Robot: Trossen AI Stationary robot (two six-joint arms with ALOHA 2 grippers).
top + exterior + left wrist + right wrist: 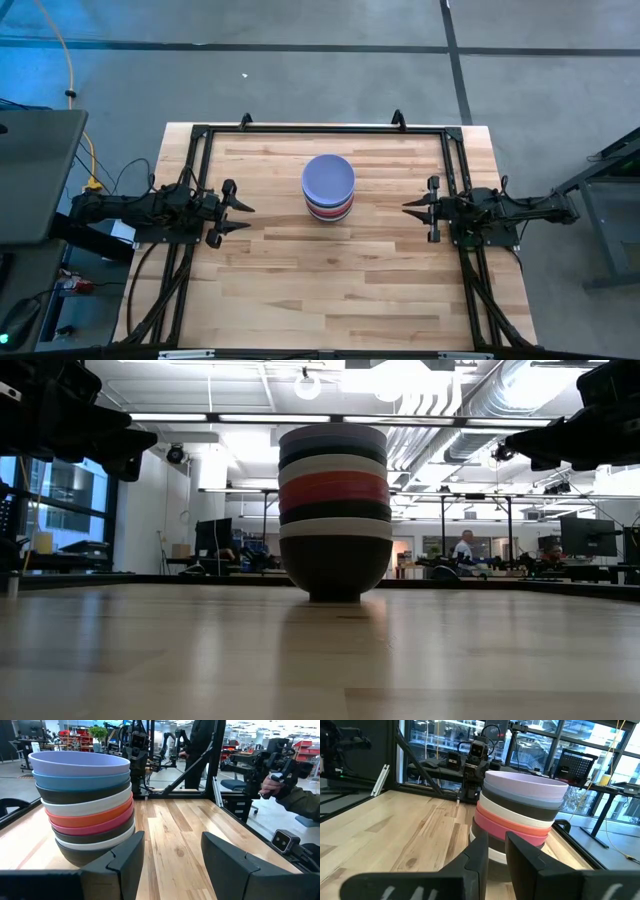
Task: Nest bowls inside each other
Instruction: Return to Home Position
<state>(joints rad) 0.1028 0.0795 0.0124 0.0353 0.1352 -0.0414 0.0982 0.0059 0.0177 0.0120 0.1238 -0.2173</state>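
Both arms wait at the counter's (330, 290) side edges, left fingers (127, 855) half open, right fingers (480, 852) narrowly parted, each empty and aimed inward. The bowls (328, 187) stand as one nested stack near the counter's middle, lavender on top, so the nesting looks finished.

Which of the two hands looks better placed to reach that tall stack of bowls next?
Neither clearly. All the bowls already sit nested in one stack mid-table. The left hand hangs half open and the right hand nearly shut, apart from it, at about equal distance on opposite sides.

A wooden table (300, 290) carries one stack of bowls (328, 188).
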